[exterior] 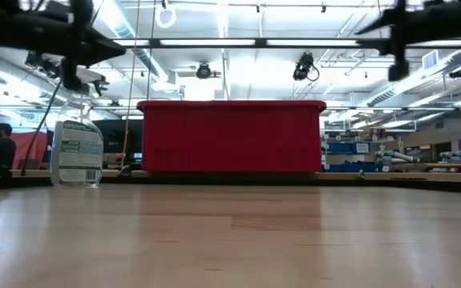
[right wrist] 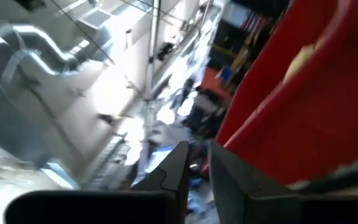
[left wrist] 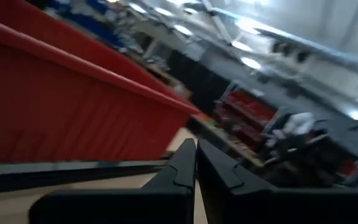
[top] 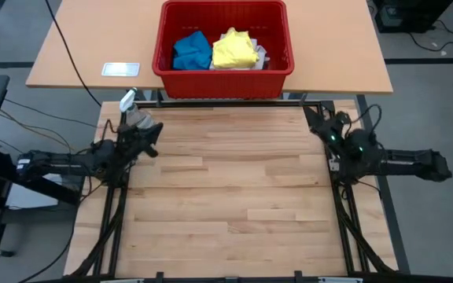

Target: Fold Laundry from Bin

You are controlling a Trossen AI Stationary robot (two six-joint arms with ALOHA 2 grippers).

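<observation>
Wide plank table (top: pixel 226 196), bare wood between both arms. Beyond its far edge, on a tan table (top: pixel 77 47), the red bin (top: pixel 224 77), holding laundry: a blue piece (top: pixel 191 51) beside a yellow shirt (top: pixel 234 49), touching, with a bit of white cloth (top: pixel 263 56) at the yellow one's side. At the far left corner, the left gripper (top: pixel 152 135), raised off the wood; fingers (left wrist: pixel 182 168) pressed together, nothing between them. At the far right corner, the right gripper (top: pixel 318 122), also raised; fingers (right wrist: pixel 178 165) parted by a narrow gap, gripping nothing. Near the left gripper, a clear spray bottle (exterior: pixel 76 152), upright. Flat white card (top: pixel 121 69) left of the bin.
</observation>
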